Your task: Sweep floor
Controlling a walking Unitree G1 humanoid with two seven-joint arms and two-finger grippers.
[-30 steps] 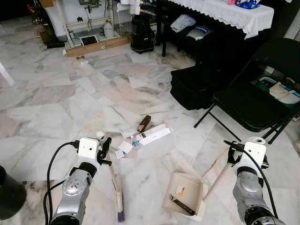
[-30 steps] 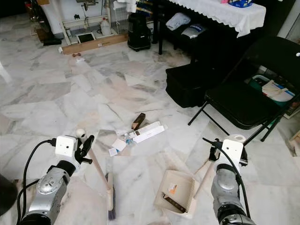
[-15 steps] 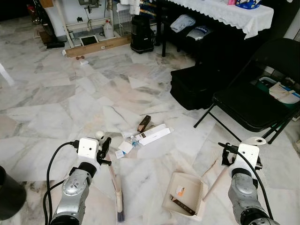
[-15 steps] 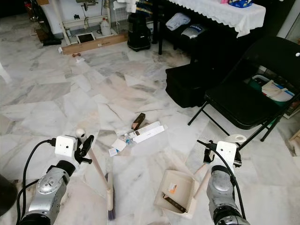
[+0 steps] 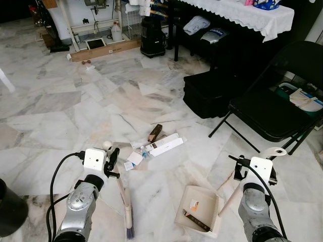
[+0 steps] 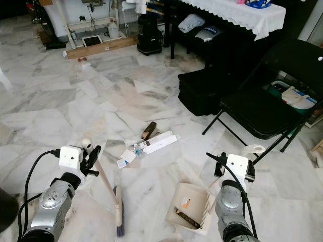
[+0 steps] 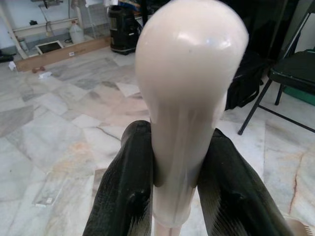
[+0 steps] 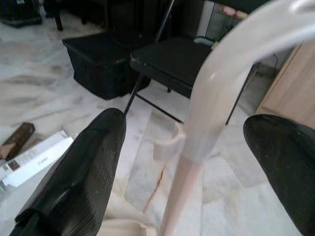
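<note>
The sweeping is partly done. The beige dustpan lies on the marble floor and already holds a small orange-marked scrap and a dark stick-like piece. A cluster of litter is still on the floor just beyond the dustpan: a long white box, a brown block beside it, a small bottle and a white card.

The left tool is clamped on the rounded top of the broom handle, fingers pressed to either side of it; the broom head rests on the floor, left of the dustpan and short of the litter.

The right tool stands wide, its fingers on either side of the dustpan's upright handle without touching it.

Judging from this, the remaining litter must still be brushed toward the dustpan, which likely needs a firm grip first.
</note>
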